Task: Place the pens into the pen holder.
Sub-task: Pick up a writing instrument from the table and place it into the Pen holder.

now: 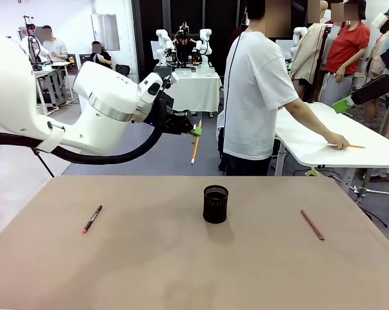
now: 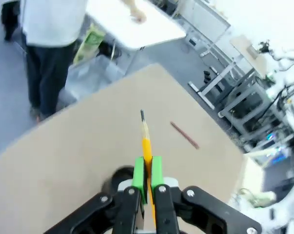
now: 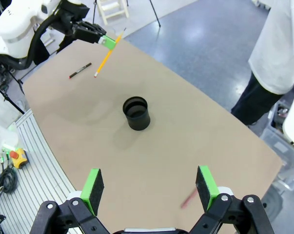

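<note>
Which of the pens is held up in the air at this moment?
The orange-yellow pencil: it hangs pinched in the left hand above the table, while the black pen and the reddish-brown pen lie flat on it.

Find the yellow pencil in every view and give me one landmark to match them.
Front: the pencil hangs at centre, gripped by the shut left pincer, above the far edge of the table.
Left wrist: centre, sticking out of that pincer.
Right wrist: upper left, hanging from the other arm's pincer.
Landmark: the reddish-brown pen lying on the table, at front right, left wrist right of centre, right wrist bottom right, blurred.
</note>
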Controlling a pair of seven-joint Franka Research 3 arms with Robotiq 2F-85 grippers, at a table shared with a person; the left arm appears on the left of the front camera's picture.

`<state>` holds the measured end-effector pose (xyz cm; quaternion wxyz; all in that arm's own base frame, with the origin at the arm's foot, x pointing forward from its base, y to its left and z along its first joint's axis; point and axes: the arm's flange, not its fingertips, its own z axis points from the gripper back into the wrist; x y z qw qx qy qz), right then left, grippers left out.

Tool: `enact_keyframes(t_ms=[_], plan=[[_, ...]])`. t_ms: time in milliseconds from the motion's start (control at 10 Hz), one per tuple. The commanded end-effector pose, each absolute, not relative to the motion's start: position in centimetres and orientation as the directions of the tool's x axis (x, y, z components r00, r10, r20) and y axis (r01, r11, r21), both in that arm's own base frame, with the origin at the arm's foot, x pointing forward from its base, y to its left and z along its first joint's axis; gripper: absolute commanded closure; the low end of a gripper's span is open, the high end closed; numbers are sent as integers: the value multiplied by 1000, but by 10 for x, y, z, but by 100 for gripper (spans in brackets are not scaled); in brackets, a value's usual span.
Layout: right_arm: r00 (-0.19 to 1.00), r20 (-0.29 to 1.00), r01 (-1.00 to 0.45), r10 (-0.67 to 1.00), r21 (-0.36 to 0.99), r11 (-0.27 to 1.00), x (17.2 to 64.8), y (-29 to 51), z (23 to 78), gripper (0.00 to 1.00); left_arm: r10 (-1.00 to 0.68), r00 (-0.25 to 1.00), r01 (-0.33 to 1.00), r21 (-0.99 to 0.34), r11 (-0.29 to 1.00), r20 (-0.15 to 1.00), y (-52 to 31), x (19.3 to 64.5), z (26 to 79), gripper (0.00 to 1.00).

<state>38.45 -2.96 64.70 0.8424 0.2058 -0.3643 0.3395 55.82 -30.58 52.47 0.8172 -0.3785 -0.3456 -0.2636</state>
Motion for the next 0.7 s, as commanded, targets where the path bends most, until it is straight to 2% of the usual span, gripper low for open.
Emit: enact_keyframes(t_ms=[0, 100, 200, 300, 400, 600], plan=[[488, 770, -733, 411, 106, 672, 384, -29, 647, 0, -139, 369, 827, -257, 500, 919, -293, 540, 488, 100], [488, 770, -733, 411, 106, 672, 384, -29, 647, 0, -103, 225, 854, -145, 500, 969, -300, 541, 482, 100], [488, 770, -733, 411, 106, 672, 384, -29, 647, 0, -112, 230, 866, -151, 478, 967, -306, 546, 473, 100], [488, 770, -733, 411, 106, 672, 384, -29, 647, 0, -42, 277, 814, -211, 541, 960, -314, 548, 460, 100], [488, 770, -733, 411, 106, 672, 384, -29, 647, 0, -146, 335, 814, -208, 542, 931, -319, 555, 529, 100], [488, 770, -733, 411, 106, 672, 384, -29, 647, 0, -146, 335, 814, -208, 542, 931, -319, 555, 529, 100]])
